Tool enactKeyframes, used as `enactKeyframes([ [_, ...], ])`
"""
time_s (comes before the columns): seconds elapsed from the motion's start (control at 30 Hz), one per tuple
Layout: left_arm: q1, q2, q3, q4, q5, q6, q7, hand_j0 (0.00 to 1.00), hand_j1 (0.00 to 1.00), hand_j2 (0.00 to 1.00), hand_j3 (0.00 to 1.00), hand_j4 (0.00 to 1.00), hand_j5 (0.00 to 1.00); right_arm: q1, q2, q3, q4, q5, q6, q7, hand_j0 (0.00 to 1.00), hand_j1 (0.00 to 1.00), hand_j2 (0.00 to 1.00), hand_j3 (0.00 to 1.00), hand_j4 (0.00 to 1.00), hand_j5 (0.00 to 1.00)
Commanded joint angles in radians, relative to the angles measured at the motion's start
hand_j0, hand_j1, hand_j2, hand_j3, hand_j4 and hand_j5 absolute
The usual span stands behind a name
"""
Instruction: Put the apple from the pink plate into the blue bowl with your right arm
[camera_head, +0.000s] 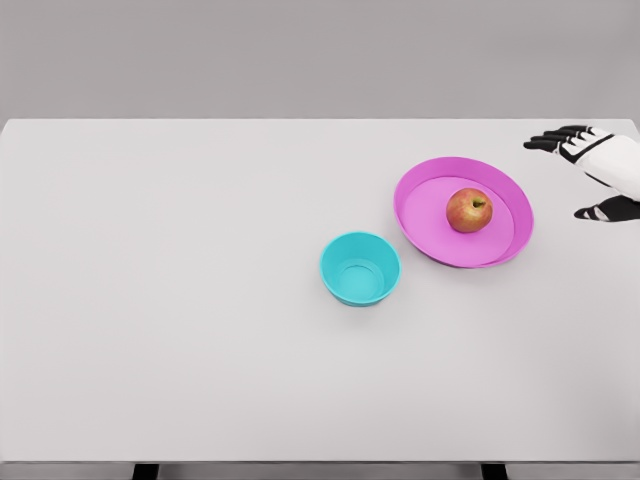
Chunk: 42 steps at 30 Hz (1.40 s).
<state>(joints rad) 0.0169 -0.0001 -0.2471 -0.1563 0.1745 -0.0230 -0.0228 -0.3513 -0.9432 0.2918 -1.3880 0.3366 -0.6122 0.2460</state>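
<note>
A red-yellow apple (469, 211) lies in the middle of the pink plate (430, 190) on the right half of the white table. The blue bowl (360, 268) stands upright with nothing in it, just left of and nearer than the plate. My right hand (580, 175) comes in from the right edge, to the right of the plate and apart from it. Its dark fingers (553, 139) are spread and the thumb (602, 211) points left, with nothing held. My left arm does not show.
The white table (180, 300) spans almost the whole view, with its far edge near the top and its front edge at the bottom. Nothing else stands on it.
</note>
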Motion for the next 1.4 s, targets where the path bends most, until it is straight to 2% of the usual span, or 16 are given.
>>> enactKeyframes([
  [0.0,0.0,0.0,0.0,0.0,0.0,0.0,0.0,1.0,1.0,1.0,1.0,1.0,1.0,0.0,-0.002,0.001,0.0,-0.007,0.001,-0.001,1.0,1.0,1.0,1.0,1.0,1.0],
  [0.1,0.0,0.0,0.0,0.0,-0.001,0.0,0.0,1.0,1.0,1.0,1.0,1.0,1.0,-0.003,0.0,0.001,0.006,-0.01,0.001,-0.002,1.0,1.0,1.0,1.0,1.0,1.0],
  [0.17,-0.002,0.0,0.0,0.0,-0.001,0.0,0.0,1.0,1.0,1.0,1.0,1.0,1.0,-0.005,0.004,0.001,0.05,-0.013,0.001,-0.004,1.0,1.0,1.0,1.0,1.0,1.0],
  [0.2,-0.002,0.0,0.0,0.0,0.0,0.0,0.0,1.0,1.0,1.0,1.0,1.0,1.0,-0.032,0.035,0.006,0.073,-0.011,0.001,-0.004,1.0,1.0,1.0,1.0,1.0,1.0],
  [0.23,-0.002,0.0,0.0,0.0,-0.001,0.0,0.0,1.0,1.0,1.0,1.0,1.0,1.0,-0.096,0.054,0.055,0.11,-0.007,0.001,0.001,1.0,1.0,1.0,1.0,1.0,1.0],
  [0.27,0.0,0.0,0.0,0.0,-0.001,0.0,0.0,1.0,1.0,1.0,1.0,1.0,1.0,-0.115,0.055,0.076,0.113,-0.002,0.001,0.002,1.0,1.0,1.0,1.0,1.0,1.0],
  [0.3,-0.002,0.0,0.0,0.0,0.0,0.0,0.0,1.0,1.0,1.0,1.0,1.0,1.0,-0.14,0.06,0.109,0.109,0.005,0.001,0.033,1.0,1.0,1.0,1.0,1.0,1.0],
  [0.37,0.0,0.0,0.0,0.0,0.0,0.0,0.0,1.0,1.0,1.0,1.0,1.0,1.0,-0.166,0.077,0.113,0.103,0.005,0.001,0.188,1.0,1.0,1.0,1.0,1.0,1.0],
  [0.4,-0.002,0.0,0.0,0.0,0.0,0.0,0.0,1.0,1.0,1.0,1.0,1.0,1.0,-0.193,0.09,0.125,0.103,0.005,0.001,0.229,1.0,1.0,1.0,1.0,1.0,1.0],
  [0.53,0.0,0.0,0.0,0.0,0.0,0.0,0.0,1.0,1.0,1.0,1.0,1.0,1.0,-0.244,0.107,0.153,0.103,0.005,0.001,0.312,1.0,1.0,1.0,1.0,1.0,1.0],
  [0.63,0.0,0.0,0.0,0.0,-0.001,0.0,0.0,1.0,1.0,1.0,1.0,1.0,1.0,-0.264,0.11,0.193,0.106,0.005,0.001,0.318,1.0,1.0,1.0,1.0,1.0,1.0],
  [0.83,0.0,0.0,0.0,0.0,0.0,0.0,0.0,1.0,1.0,1.0,1.0,1.0,1.0,-0.319,0.178,0.267,0.172,0.007,0.001,0.318,1.0,1.0,1.0,1.0,1.0,1.0],
  [0.9,0.0,0.0,0.0,0.0,-0.001,0.0,0.0,1.0,1.0,1.0,1.0,1.0,1.0,-0.344,0.213,0.28,0.236,0.007,0.001,0.318,1.0,1.0,1.0,1.0,1.0,1.0],
  [1.2,0.0,0.0,0.0,0.0,-0.001,0.0,0.0,1.0,1.0,1.0,1.0,1.0,1.0,-0.348,0.222,0.328,0.257,0.007,0.001,0.318,1.0,1.0,1.0,1.0,1.0,1.0],
  [1.37,0.0,0.0,0.0,0.0,-0.001,0.0,0.0,1.0,1.0,1.0,1.0,1.0,1.0,-0.368,0.239,0.365,0.302,0.007,0.001,0.318,1.0,1.0,1.0,1.0,1.0,1.0],
])
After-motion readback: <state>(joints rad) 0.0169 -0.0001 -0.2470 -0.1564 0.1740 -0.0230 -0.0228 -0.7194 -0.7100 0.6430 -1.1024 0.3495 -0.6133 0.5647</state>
